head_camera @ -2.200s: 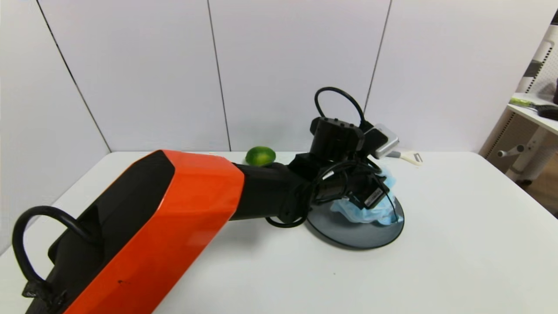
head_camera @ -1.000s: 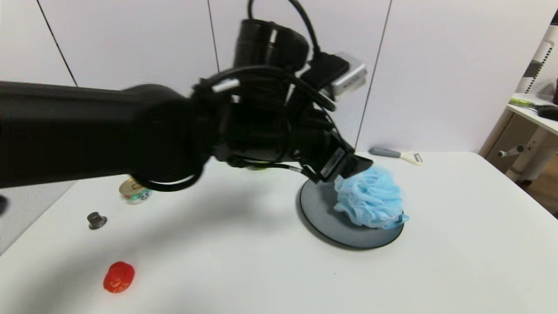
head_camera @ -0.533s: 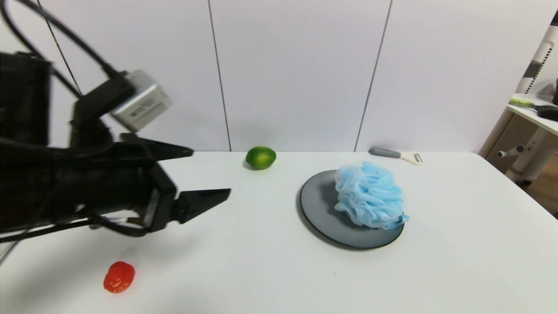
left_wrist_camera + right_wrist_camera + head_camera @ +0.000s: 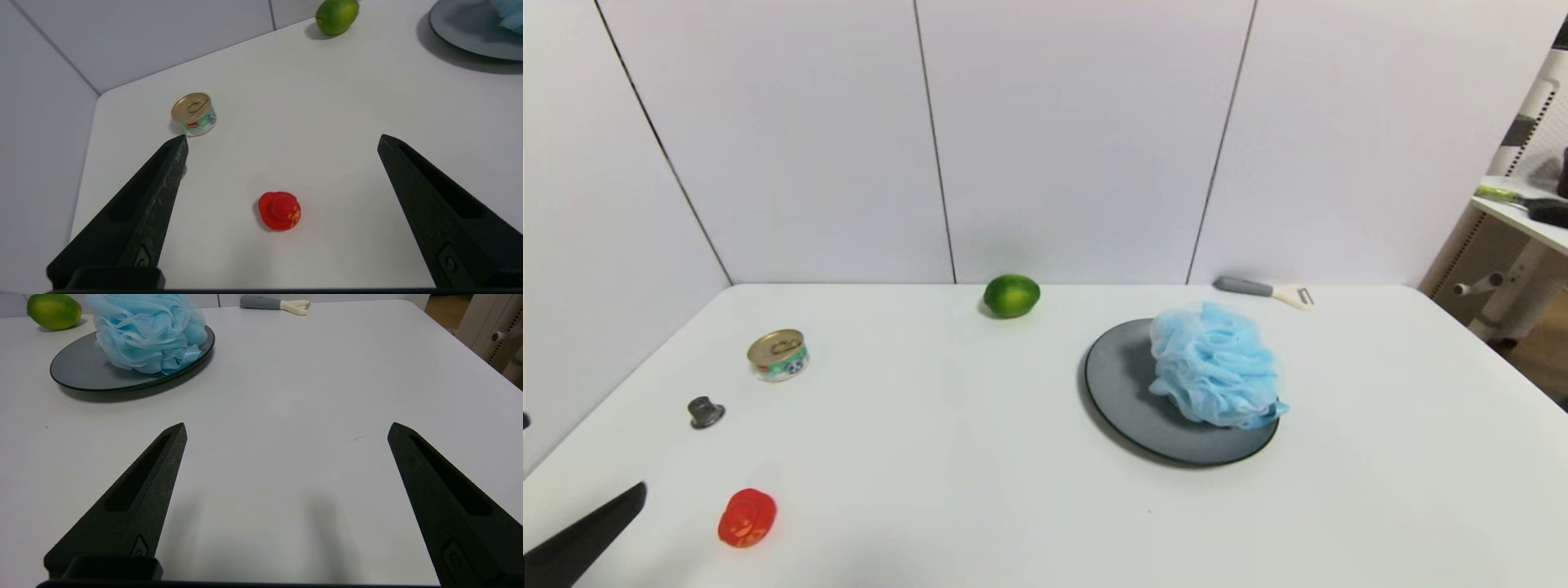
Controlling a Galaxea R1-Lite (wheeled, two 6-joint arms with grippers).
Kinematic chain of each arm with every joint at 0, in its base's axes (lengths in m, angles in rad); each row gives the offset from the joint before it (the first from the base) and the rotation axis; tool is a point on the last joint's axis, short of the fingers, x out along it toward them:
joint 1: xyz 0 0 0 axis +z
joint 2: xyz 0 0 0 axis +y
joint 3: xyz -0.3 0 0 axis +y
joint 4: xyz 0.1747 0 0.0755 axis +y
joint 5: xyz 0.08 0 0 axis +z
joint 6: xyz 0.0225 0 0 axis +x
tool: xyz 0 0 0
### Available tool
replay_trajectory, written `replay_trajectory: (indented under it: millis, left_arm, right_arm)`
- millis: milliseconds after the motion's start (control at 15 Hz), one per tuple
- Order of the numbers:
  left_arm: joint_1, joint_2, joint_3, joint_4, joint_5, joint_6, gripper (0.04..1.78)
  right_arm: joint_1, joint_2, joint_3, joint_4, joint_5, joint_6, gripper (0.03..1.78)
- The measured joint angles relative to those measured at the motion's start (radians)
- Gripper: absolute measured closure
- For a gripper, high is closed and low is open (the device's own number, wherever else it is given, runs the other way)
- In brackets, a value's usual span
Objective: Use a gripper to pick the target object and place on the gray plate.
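The light-blue mesh pouf (image 4: pixel 1215 365) rests on the right half of the gray plate (image 4: pixel 1127 392), free of any gripper. Both show in the right wrist view, the pouf (image 4: pixel 147 330) on the plate (image 4: pixel 77 371). The left wrist view catches the plate's edge (image 4: pixel 466 28). My left gripper (image 4: pixel 282 138) is open and empty, far left of the plate, above the table near a small red object (image 4: pixel 280 210). Only one of its fingertips (image 4: pixel 596 527) shows in the head view, at the near left corner. My right gripper (image 4: pixel 286 424) is open and empty over bare table, near side of the plate.
A green lime (image 4: pixel 1011 295) lies at the back centre. A peeler (image 4: pixel 1262 289) lies at the back right. A small tin can (image 4: pixel 778 354), a dark knob (image 4: pixel 705 411) and the red object (image 4: pixel 747 517) lie on the left. Another table (image 4: pixel 1527 212) stands off to the right.
My left gripper opened off the pouf over the plate, then drew back left and down to the near left corner. The pouf stayed on the plate.
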Motion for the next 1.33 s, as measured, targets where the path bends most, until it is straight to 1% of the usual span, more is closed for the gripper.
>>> replay_trajectory:
  millis: [133,200,400,467,667,733,1067,1267,1333]
  left_arm:
    - [0.049,-0.136,0.124,-0.003,-0.001,-0.001,0.14]
    - [0.067,-0.192,0.191,-0.027,-0.001,-0.002,0.14]
    - [0.099,-0.317,0.367,-0.156,-0.004,-0.007,0.13]
    - [0.104,-0.367,0.397,-0.16,-0.003,-0.01,0.13]
    - [0.113,-0.479,0.436,-0.025,0.021,-0.022,0.13]
    - [0.114,-0.496,0.439,-0.012,0.025,-0.03,0.13]
    - [0.116,-0.525,0.443,-0.002,0.035,-0.122,0.13]
    - [0.116,-0.527,0.443,-0.006,0.09,-0.212,0.13]
    - [0.116,-0.527,0.443,-0.007,0.094,-0.223,0.13]
  right_arm:
    - [0.0,0.0,0.0,0.0,0.0,0.0,0.11]
    - [0.0,0.0,0.0,0.0,0.0,0.001,0.11]
    - [0.0,0.0,0.0,0.0,0.0,0.0,0.11]
    - [0.0,0.0,0.0,0.0,0.0,0.0,0.11]
    - [0.0,0.0,0.0,0.0,0.0,0.0,0.11]
    - [0.0,0.0,0.0,0.0,0.0,0.0,0.11]
    - [0.0,0.0,0.0,0.0,0.0,0.001,0.11]
    - [0.0,0.0,0.0,0.0,0.0,0.001,0.11]
    - [0.0,0.0,0.0,0.0,0.0,0.0,0.11]
